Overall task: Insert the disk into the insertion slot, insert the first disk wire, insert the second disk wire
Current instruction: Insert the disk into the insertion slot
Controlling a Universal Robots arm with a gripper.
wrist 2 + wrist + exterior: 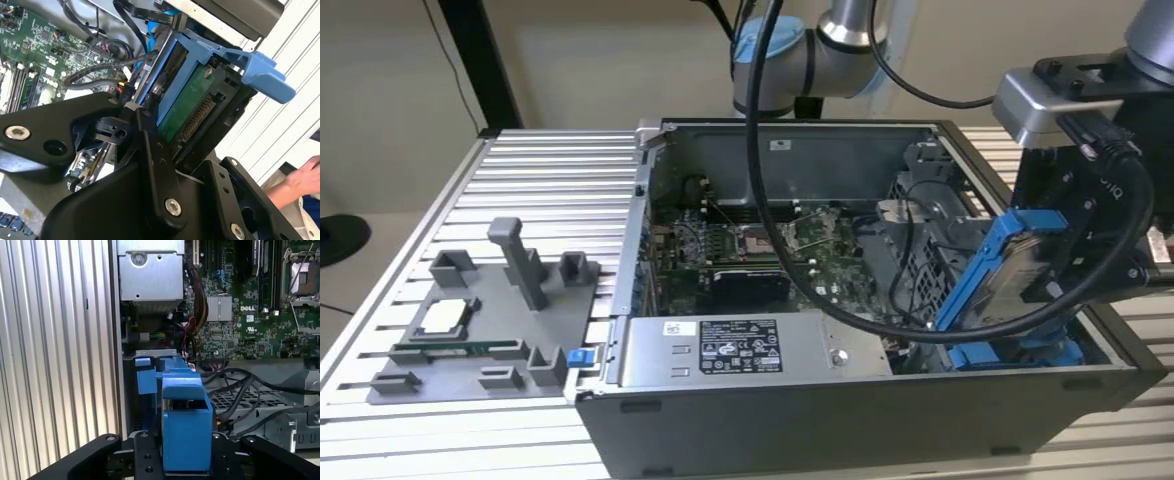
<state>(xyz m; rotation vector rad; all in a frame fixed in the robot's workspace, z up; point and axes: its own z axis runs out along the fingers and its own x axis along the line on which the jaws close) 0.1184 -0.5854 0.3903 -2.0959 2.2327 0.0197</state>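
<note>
Exterior view first: the black two-fingered end effector (1051,288) is clamped on the flat silver-grey disk in its bright blue plastic frame (1001,262), over at the exterior view's right end of the open dark grey computer case (854,410). Disk is tilted, top leaning toward the exterior view's right, and most of it sticks up above the case rim. Its lower end sits right at the insertion slot (1021,352), that narrow bay with bright blue plastic rails in the case's near corner, but I can't tell if it's actually touching the rails. Thick black cables (907,333) loop across the case over the green motherboard (761,245), and the labelled grey power-supply box (740,350) lies along the near wall. Case stands on a ribbed aluminium desk (547,170), with a grey plastic fixture plate (480,335) right beside it on the exterior view's left. Second wrist view: you look along the disk's underside, green circuit board and connector row showing, blue handle sticking out past the black fingers (152,160) pressed on both sides. A person's hand (300,180) is near the ribbed desk. First wrist view: blue frame end squeezed between the two fingers, the slot's blue rails just beyond, a perforated grey metal cage (250,405) beside them and a plain grey metal box (150,270) farther on.
</note>
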